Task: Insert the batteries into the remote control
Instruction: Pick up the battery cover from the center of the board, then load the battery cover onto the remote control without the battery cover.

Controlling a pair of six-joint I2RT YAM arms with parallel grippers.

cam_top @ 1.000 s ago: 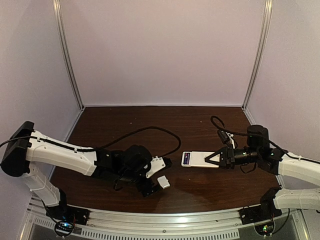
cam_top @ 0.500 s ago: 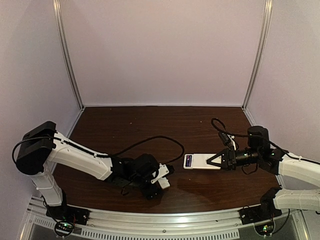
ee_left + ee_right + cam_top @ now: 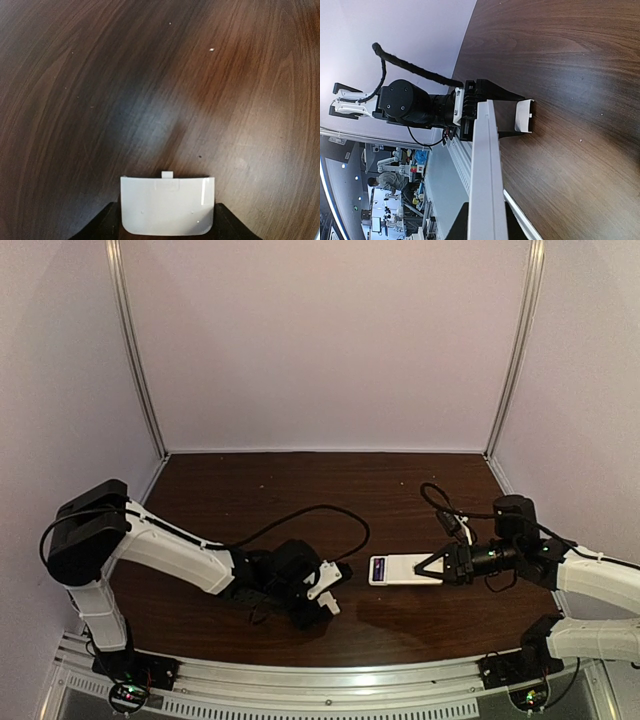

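As the arms stand: both reach inward over the dark wooden table [image 3: 250, 490], the left from the near left corner, the right from the near right, with their grippers facing each other and apart.
Left gripper [image 3: 322, 600]: low at the table, close to the near edge, pointing toward the right arm.
Left fingers [image 3: 107, 224]: spread, one at each side edge of the small white cover piece [image 3: 167, 205]. They sit right against those edges, but I cannot tell whether they are pressing on it.
Cover piece: a flat white square with rounded near corners, and a small tab on the edge that faces away from the wrist.
Right gripper [image 3: 432, 566]: held higher than the left one, pointing left.
Right fingers [image 3: 459, 227]: pinching the remote control [image 3: 400, 570] at its right-hand end, one on each broad face.
Remote control: right of the table's middle, long axis running left to right, its free end toward the left gripper. The right wrist view shows it edge-on as a slim white bar. It is held up in the air, well clear of the wood.
Batteries [image 3: 377, 565]: a small purple-blue patch inside the remote's outline at its free end, too small to tell one from the other.
Black cable [image 3: 320, 515]: loops over the wood behind the left wrist.
Surround: pale walls on three sides, with a metal rail [image 3: 330, 685] along the near edge.
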